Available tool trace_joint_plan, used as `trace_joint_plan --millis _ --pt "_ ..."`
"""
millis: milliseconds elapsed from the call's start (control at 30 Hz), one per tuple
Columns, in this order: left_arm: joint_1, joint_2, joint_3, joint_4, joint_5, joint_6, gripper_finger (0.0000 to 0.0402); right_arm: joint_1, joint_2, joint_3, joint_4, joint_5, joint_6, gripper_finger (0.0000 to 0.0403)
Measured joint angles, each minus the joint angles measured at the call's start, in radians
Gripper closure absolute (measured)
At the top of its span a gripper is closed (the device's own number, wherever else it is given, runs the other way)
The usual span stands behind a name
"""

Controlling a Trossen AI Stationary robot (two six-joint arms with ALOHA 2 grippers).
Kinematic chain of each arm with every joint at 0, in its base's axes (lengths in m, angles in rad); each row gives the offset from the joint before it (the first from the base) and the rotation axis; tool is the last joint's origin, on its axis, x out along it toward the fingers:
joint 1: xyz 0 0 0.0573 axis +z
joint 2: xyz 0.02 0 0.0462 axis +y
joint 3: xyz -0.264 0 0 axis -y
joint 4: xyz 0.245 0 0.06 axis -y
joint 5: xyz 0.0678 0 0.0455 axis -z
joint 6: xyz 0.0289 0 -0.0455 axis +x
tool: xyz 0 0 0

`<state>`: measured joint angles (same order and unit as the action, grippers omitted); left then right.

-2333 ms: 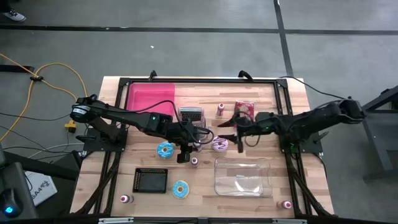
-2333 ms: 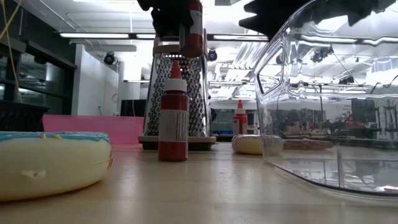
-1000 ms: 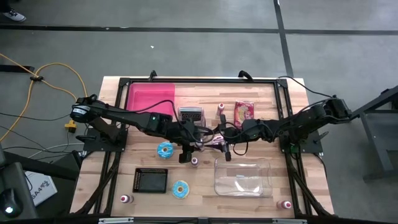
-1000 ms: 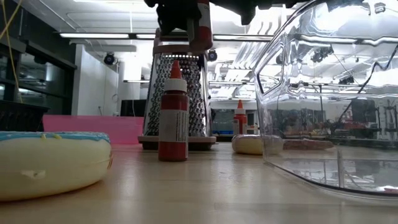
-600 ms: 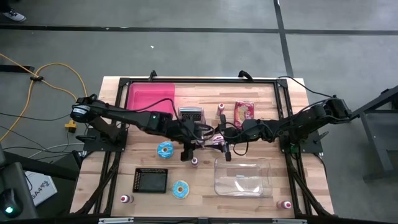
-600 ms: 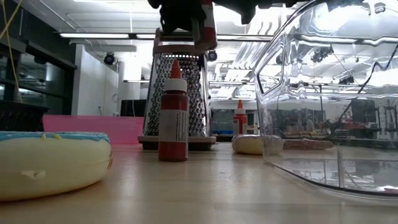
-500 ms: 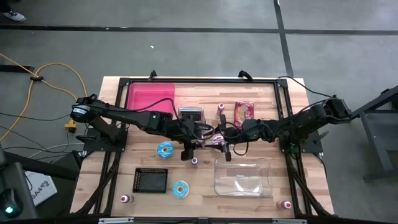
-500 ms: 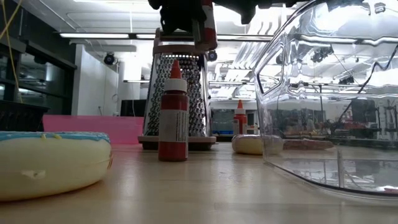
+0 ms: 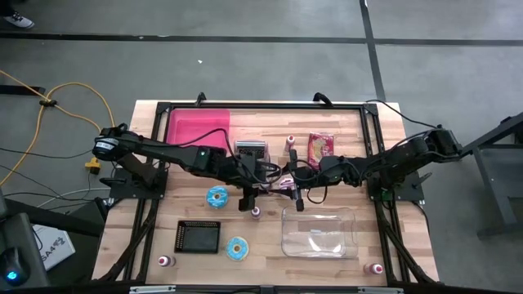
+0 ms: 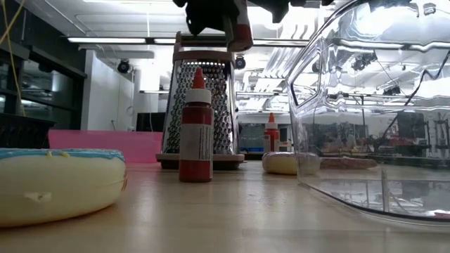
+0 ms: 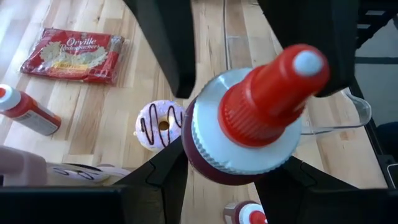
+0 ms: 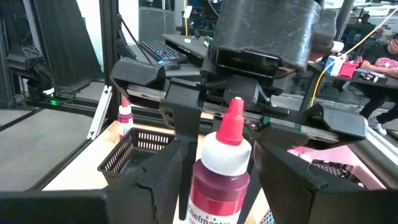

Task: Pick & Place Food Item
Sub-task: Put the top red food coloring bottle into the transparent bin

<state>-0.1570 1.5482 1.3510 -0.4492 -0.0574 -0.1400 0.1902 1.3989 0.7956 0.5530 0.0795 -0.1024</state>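
Mid-handover above worktop (image 9: pixel 384 245): left tool (image 11: pixel 217 168) clamped on red sauce bottle (image 11: pixel 249 118), right tool still open around it. Best released left only once right grip firm, bottle kept upright.

Right end effector (image 9: pixel 296 196) moved left to bottle (image 11: pixel 249 118) held by left end effector (image 9: pixel 248 198).
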Motion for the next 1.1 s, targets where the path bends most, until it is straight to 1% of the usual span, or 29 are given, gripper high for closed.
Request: trace_joint_plan --millis 133,233,833,1100 --pt "0.0 0.0 0.0 0.033 0.0 0.014 0.0248 0.0 0.0 0.0 0.01 0.002 -0.007 0.0214" --pt "0.0 0.0 0.0 0.042 0.0 0.021 0.0248 0.0 0.0 0.0 0.009 0.026 -0.008 0.0214" --pt "0.0 0.0 0.0 0.082 0.0 0.038 0.0248 0.0 0.0 0.0 0.044 0.023 -0.007 0.0214" --pt "0.0 0.001 0.0 0.075 0.0 0.038 0.0248 0.0 0.0 0.0 0.043 0.023 0.02 0.0214"
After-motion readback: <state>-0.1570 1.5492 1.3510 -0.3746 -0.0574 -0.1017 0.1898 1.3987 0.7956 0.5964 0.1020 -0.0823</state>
